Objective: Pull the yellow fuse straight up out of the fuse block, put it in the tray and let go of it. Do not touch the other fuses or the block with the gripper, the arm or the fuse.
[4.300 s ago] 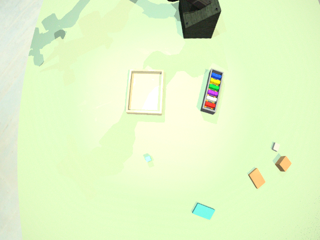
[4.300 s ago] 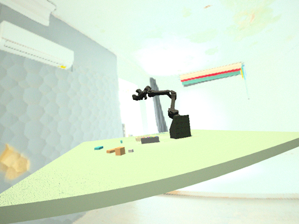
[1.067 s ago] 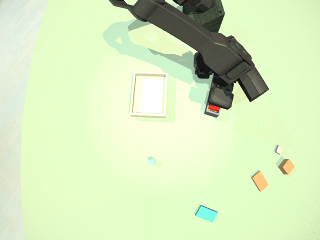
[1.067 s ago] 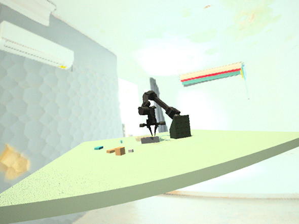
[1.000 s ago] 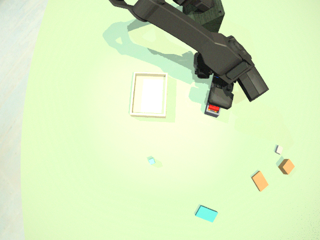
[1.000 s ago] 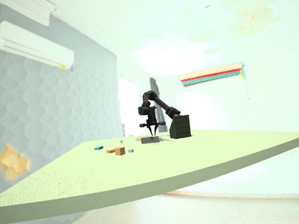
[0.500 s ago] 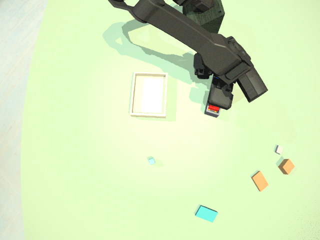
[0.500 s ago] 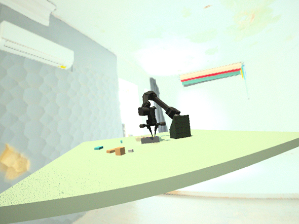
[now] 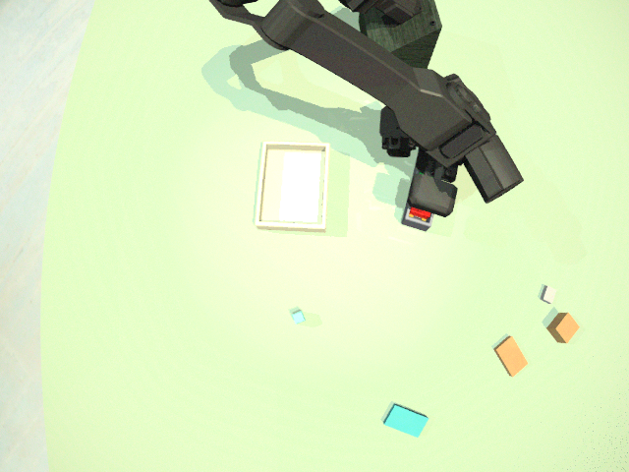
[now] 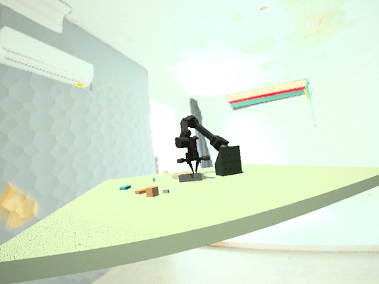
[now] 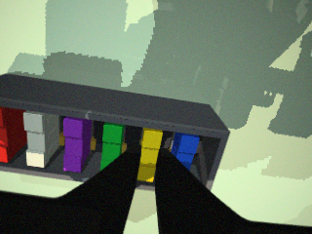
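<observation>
Wrist view: the yellow fuse (image 11: 150,146) is standing in its slot in the block (image 11: 112,99) (image 9: 417,225) (image 10: 190,178), between the green fuse (image 11: 112,138) and the blue fuse (image 11: 186,146). The gripper (image 11: 148,153) (image 9: 424,164) (image 10: 195,172) is pointing down, its fingers standing narrowly on either side of the yellow fuse; whether they are gripping it, I cannot tell. From the top, the tray (image 9: 259,185) (image 10: 176,176) is lying apart from the block.
</observation>
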Controlling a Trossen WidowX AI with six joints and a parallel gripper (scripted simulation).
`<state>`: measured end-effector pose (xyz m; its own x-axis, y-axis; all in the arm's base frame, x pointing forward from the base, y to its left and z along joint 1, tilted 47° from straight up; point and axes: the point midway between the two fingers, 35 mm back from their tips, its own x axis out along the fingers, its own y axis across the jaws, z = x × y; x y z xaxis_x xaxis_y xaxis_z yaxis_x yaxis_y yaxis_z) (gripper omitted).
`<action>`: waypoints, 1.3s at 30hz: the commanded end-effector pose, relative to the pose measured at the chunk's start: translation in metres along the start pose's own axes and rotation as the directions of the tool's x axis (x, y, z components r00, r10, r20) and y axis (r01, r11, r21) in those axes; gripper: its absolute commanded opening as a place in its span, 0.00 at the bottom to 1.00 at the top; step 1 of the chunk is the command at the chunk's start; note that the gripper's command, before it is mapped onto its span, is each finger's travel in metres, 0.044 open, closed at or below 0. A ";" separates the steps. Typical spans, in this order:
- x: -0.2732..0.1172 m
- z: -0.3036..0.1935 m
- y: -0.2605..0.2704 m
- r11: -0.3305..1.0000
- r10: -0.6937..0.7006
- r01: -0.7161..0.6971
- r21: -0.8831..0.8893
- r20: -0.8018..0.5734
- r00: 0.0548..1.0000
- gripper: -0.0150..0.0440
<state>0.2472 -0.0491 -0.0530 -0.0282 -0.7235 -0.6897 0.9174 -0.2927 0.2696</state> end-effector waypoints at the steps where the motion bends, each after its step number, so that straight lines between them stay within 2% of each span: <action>1: 0.000 0.000 0.000 1.000 0.000 0.000 0.000 0.000 1.000 0.29; 5: 0.000 0.000 0.000 1.000 0.000 0.000 0.000 0.000 1.000 0.25; 39: -0.015 -0.001 0.001 1.000 0.001 -0.001 -0.001 0.000 1.000 0.25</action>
<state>0.2481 -0.0399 -0.0440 -0.0270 -0.7265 -0.6867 0.9197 -0.2873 0.2677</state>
